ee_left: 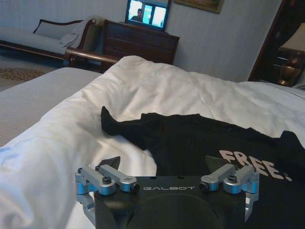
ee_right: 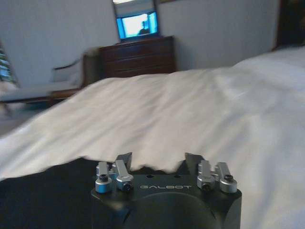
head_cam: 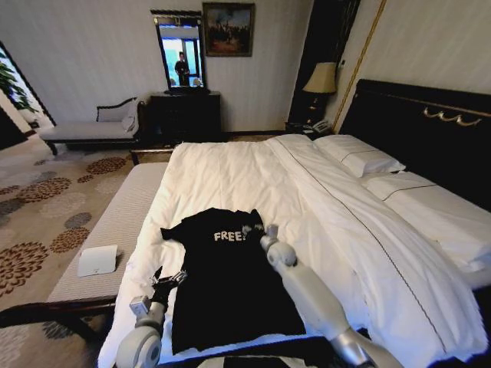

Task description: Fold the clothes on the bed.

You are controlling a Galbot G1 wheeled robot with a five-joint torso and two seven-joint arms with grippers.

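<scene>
A black T-shirt (head_cam: 230,295) with white "FREE" letters lies flat on the white bed (head_cam: 230,169), collar toward the far side. My left gripper (head_cam: 170,280) hovers open at the shirt's left edge, below the left sleeve (ee_left: 110,123). In the left wrist view that gripper (ee_left: 163,164) has its fingers spread wide, with the shirt (ee_left: 200,143) just beyond them. My right gripper (head_cam: 255,230) is at the collar end near the right shoulder. From the right wrist, that gripper (ee_right: 158,160) is open over the shirt's edge (ee_right: 43,191), facing white duvet (ee_right: 190,109).
A striped bench (head_cam: 115,222) runs along the bed's left side with a white folded item (head_cam: 97,261) on it. Pillows (head_cam: 360,157) and a dark headboard (head_cam: 430,130) are at the right. A chaise (head_cam: 84,130), dresser (head_cam: 184,115) and lamp (head_cam: 322,77) stand by the far wall.
</scene>
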